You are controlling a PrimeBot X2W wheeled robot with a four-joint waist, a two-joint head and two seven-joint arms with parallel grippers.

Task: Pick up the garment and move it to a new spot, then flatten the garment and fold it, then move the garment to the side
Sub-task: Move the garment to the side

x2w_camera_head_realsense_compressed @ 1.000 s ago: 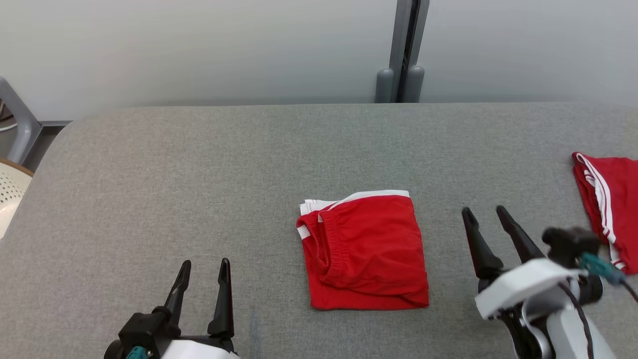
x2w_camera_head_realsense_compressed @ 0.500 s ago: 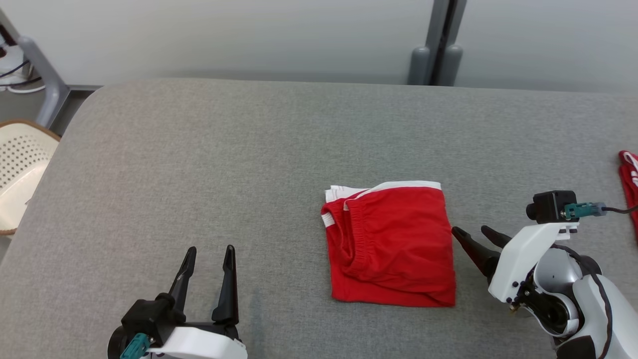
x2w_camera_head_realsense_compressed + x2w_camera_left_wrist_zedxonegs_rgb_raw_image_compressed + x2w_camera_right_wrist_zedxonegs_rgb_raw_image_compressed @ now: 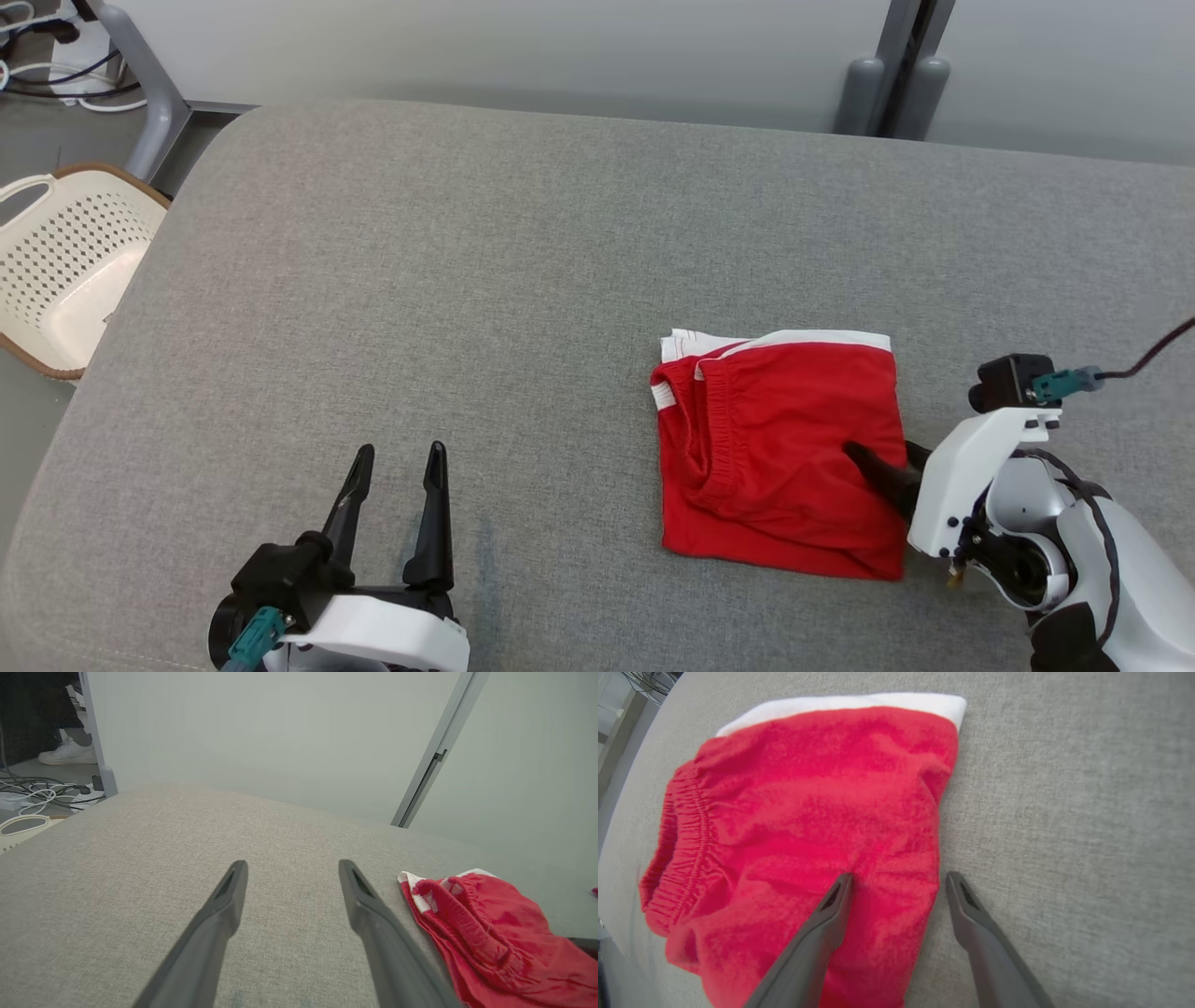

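The left gripper (image 3: 400, 451) sits low on the robot's left. Its two dark fingers (image 3: 432, 509) stand wide apart, nearly parallel, and point forward, away from the body. The white left wrist (image 3: 383, 635) lies behind them at the bottom edge of the head view. The right gripper (image 3: 879, 450) is angled inward, with its fingers aimed toward the robot's left and likewise spread wide. Its white right wrist (image 3: 962, 467) tilts steeply, and the right forearm (image 3: 1111, 579) bends in from the lower right corner.

I take this for a test lab. Plain partition panels (image 3: 485, 47) back a grey padded table (image 3: 420, 280), and loose cables (image 3: 44, 795) trail on the floor (image 3: 56, 772)
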